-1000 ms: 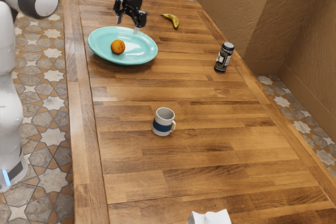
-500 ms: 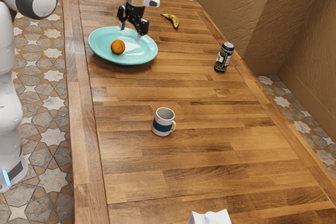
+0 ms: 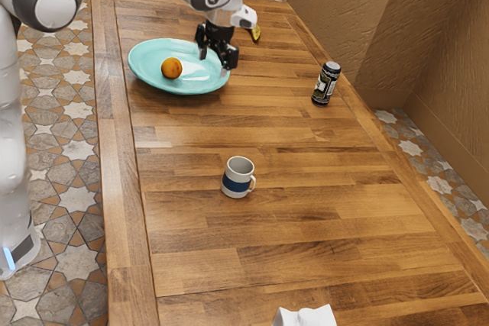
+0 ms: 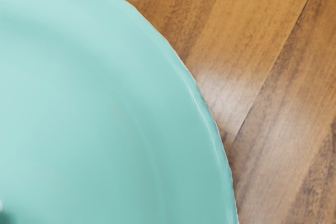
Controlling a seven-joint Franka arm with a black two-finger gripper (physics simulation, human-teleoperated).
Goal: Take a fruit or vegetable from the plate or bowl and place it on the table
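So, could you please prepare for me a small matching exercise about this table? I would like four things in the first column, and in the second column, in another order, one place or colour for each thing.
Column one
1. orange
2. mug
3. plate
4. can

Column two
A. turquoise all over
B. mostly black, with a silvery top
C. resting on the plate
D. white with a dark blue band

Right pairs: 1-C, 2-D, 3-A, 4-B
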